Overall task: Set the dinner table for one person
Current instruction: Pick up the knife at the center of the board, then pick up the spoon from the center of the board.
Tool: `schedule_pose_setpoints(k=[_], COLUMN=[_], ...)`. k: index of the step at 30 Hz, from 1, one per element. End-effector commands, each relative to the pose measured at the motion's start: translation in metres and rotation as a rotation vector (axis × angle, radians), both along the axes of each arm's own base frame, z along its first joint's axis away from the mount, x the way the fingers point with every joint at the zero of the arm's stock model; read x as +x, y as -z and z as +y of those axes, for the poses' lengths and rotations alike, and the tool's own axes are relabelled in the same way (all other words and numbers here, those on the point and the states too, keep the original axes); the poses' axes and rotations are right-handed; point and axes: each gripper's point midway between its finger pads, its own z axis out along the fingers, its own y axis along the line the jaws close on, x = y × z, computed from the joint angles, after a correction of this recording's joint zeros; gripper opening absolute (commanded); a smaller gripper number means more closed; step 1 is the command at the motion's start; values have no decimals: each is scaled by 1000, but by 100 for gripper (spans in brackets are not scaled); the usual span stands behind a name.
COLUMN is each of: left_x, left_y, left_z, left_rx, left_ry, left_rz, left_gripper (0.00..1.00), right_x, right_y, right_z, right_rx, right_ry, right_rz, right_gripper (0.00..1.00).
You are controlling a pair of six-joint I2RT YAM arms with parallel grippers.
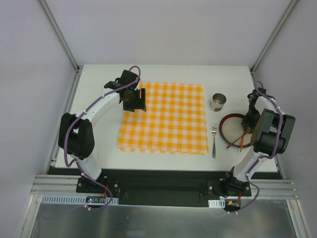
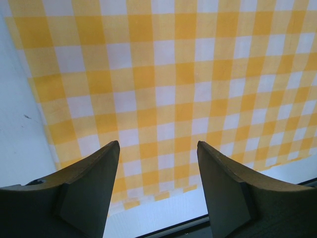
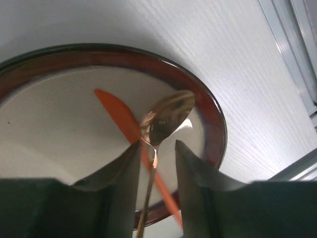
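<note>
The large white matte rectangular counter (image 1: 99, 79) spreads under both arms and carries everything. The orange-and-white checked cloth (image 1: 163, 119) lies flat at its centre. To the right of the cloth, on bare surface, stand a small round metal cup (image 1: 218, 101), a silver fork (image 1: 214, 136) and a cream plate with a dark red rim (image 3: 213, 124). On that plate lie a shiny copper-toned spoon (image 3: 168, 116) and a flat orange knife (image 3: 116, 111), the spoon's neck crossing the blade. The right claw (image 3: 157, 145) hangs low over the plate with its fingers partly apart, one on each side of the spoon's thin neck. The gap is wider than the neck, so nothing is pinched. The step in hand looks like taking the spoon off the plate. To do it well, the claw should sit low enough for the pads to meet the neck squarely, then close on the spoon alone. The knife blade runs right beside one finger and could be caught or dragged along. A thin polished handle will likely slip or swing, so a firm close and a slow, straight lift would suit. The left claw (image 2: 158, 148) hovers empty, fingers wide apart, above the cloth's far left corner, well apart from this work.
</note>
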Motion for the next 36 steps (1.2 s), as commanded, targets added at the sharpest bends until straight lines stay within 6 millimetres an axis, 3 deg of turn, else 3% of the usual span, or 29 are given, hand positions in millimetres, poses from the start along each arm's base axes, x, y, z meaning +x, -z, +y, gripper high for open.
schedule_pose_setpoints(k=[1,11,21,36], left_x=[-6,-4,-6,-11], left_y=[-17,-19,-21,-18], left_z=[0,-2,-5,1], left_rx=[-8,-17,-26,-7], left_ry=[15,17,18,9], left_rz=[-38,-41,-39,-41], left_gripper=[64,64,64,64], right_x=[-7,1,6,-4], right_y=[-4,-10,-30,-8], right_z=[4,18,41,52], right_rx=[-8,39,61,94], right_ry=[-1,-27,-74,-75], right_rz=[25,-63,-140,-122], right_gripper=[44,48,50,51])
